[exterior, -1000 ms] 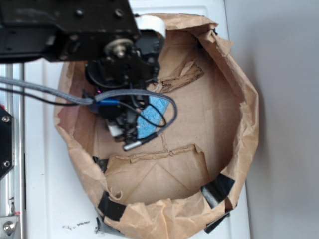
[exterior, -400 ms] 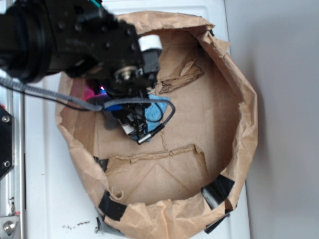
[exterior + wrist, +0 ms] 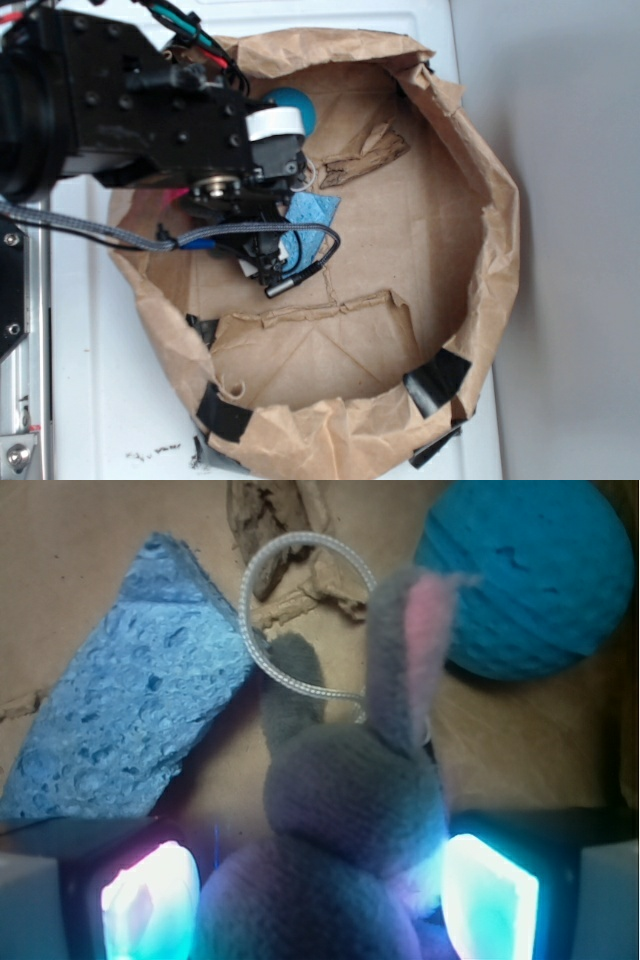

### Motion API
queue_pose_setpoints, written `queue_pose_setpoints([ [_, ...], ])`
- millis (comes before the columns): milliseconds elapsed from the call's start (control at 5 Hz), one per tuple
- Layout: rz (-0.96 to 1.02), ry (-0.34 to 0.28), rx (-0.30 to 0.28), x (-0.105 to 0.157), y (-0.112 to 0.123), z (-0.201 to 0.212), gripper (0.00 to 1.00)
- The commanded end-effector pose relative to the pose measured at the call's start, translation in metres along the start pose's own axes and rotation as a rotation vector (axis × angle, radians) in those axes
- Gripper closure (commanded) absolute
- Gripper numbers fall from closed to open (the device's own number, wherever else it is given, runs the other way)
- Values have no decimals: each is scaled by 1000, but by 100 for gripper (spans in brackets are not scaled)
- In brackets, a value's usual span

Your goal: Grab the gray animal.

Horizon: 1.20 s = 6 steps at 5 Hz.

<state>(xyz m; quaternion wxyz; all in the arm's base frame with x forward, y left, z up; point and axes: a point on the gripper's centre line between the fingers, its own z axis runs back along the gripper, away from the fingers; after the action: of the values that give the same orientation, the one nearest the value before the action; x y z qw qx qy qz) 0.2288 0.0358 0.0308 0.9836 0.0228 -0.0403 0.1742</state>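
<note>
The gray animal, a plush rabbit with a pink inner ear, fills the lower middle of the wrist view, ears pointing away from me. My gripper has its two glowing pads on both sides of its body. In the exterior view the gripper hangs inside the paper bag, and the arm hides the rabbit.
A light-blue sponge lies just left of the rabbit. A teal ball sits beyond its ears. Crumpled bag walls ring the floor. The white table surrounds the bag.
The arm has swung down and to the left in the exterior view, uncovering the teal ball and more of the sponge. The gripper tip has stayed near the same spot.
</note>
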Motion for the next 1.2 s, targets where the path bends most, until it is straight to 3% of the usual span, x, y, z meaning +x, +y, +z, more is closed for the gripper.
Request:
queue_pose_setpoints([
  [0,-17,-75,20,2,-7,-2,100],
  [400,-28,-109,17,4,-8,3,100],
  [800,-69,-166,-112,14,-2,86,100],
  [1000,-107,-150,-110,17,-2,111,100],
])
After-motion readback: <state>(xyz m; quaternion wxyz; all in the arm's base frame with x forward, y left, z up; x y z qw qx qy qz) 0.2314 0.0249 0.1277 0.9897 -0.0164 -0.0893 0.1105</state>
